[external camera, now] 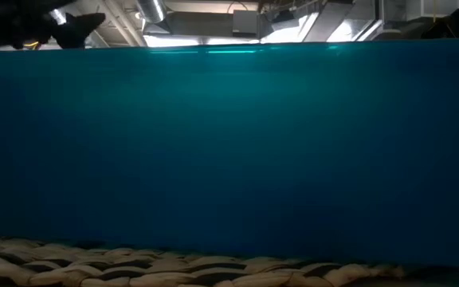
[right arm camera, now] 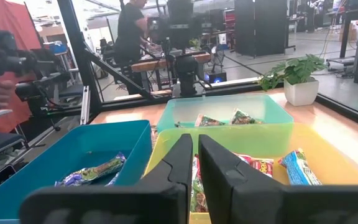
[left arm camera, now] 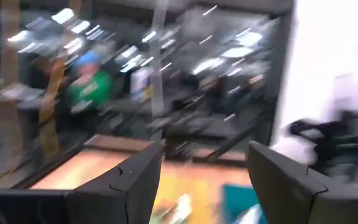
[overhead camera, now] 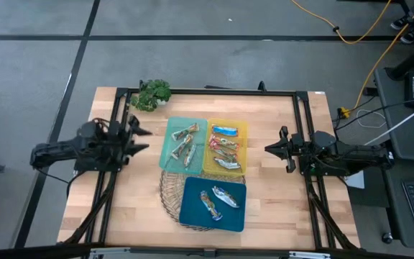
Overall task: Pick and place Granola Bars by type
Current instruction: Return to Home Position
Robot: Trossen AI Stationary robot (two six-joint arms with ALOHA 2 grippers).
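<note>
Left gripper (overhead camera: 146, 139): fingers spread wide with nothing between them; it hung over the left side of the table (overhead camera: 279, 205), well apart from the bins.
Right gripper (overhead camera: 267, 149): fingers drawn almost together, gripping nothing; it was at the table's right side, pointing toward the yellow bin (overhead camera: 244, 144).
Granola Bars (overhead camera: 226, 146): all lay inside the three bins.
Green bin (overhead camera: 169, 162): held a few bars in silver-green wrappers.
Yellow bin: sat against the green bin's right side and held about four bars, blue and red-brown.
Blue bin (overhead camera: 192, 216): was nearer the front edge, resting partly on a woven mat (overhead camera: 165, 191), with two bars inside.
Potted plant (overhead camera: 153, 93): stood at the back-left corner.
</note>
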